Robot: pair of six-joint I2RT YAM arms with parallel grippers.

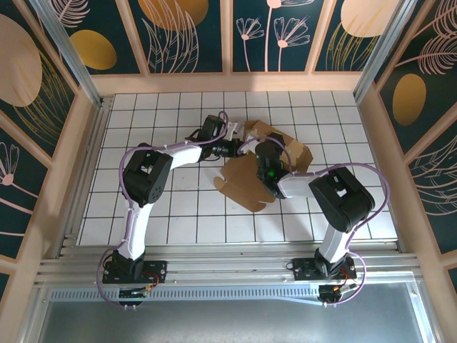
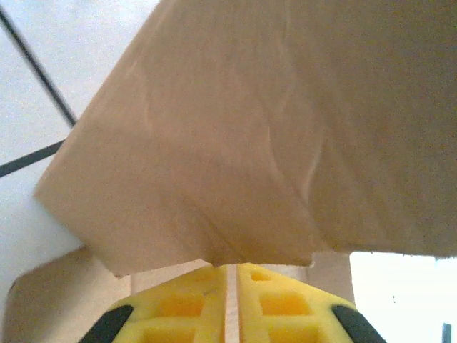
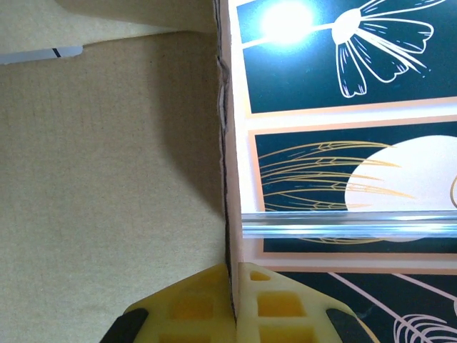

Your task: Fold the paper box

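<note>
The white gridded table (image 1: 150, 121) takes up most of the top cam view and is boxed in by wall panels (image 1: 193, 36) w/ dark teal floral print and pale wood framing. The paper box (image 1: 246, 184) is found just right of table ctr. It is plain brown cardboard, part-folded rather than flat. One wide flap is spread on the tiles at the near-left, while other flaps are raised on the far side and on the right.

The left arm (image 1: 146, 179) is stretched from its base at near-left, w/ the forearm angled toward the box's left side. The right arm (image 1: 343, 200) is bent over from near-right, w/ its wrist held above the middle of the box.

The left gripper (image 2: 230, 275) is seen from its wrist cam w/ the yellow pads (image 2: 200, 286) pressed together. Only a thin pale sliver is left btwn them, and the lower edge of a cardboard panel is just beyond the tips. That panel is tilted up and over the cam, w/ white table seen at the upper left.

The right gripper (image 3: 232, 275) is clamped. A cardboard wall, seen edge-on, is gripped btwn its pads, w/ the wall's broad face spread to the left. An aluminium rail (image 3: 350, 225) is seen to the right, in front of the floral panels.
</note>
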